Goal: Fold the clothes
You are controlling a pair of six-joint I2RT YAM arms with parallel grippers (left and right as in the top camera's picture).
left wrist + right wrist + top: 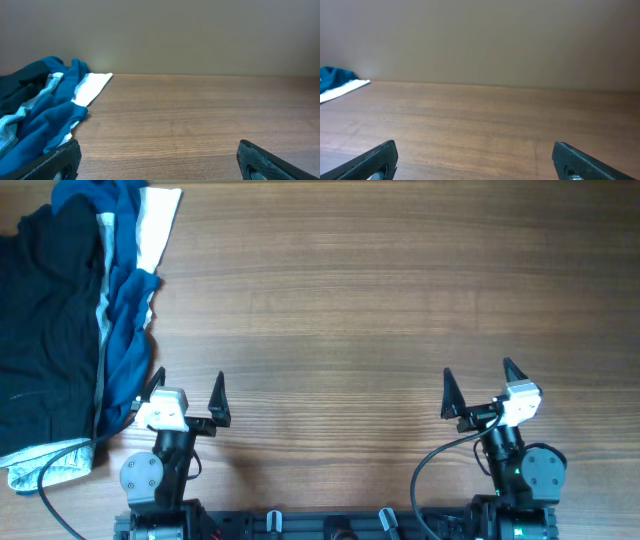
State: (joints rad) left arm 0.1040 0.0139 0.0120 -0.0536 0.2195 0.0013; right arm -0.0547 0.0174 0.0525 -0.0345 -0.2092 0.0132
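The clothes lie heaped at the table's far left: a large black garment (45,320), a dark-blue piece (125,330) draped over its right side, a white piece (160,220) at the top, and pale fabric (45,465) at the bottom left. In the left wrist view the blue piece (50,115) and white piece (92,87) show at left. My left gripper (188,388) (157,155) is open and empty, just right of the pile's lower edge. My right gripper (480,385) (475,160) is open and empty, far to the right over bare wood.
The wooden table (350,300) stretches between the pile and the right arm. A plain wall (480,40) rises behind the table's far edge. A black cable (60,470) crosses the pale fabric near the left arm's base.
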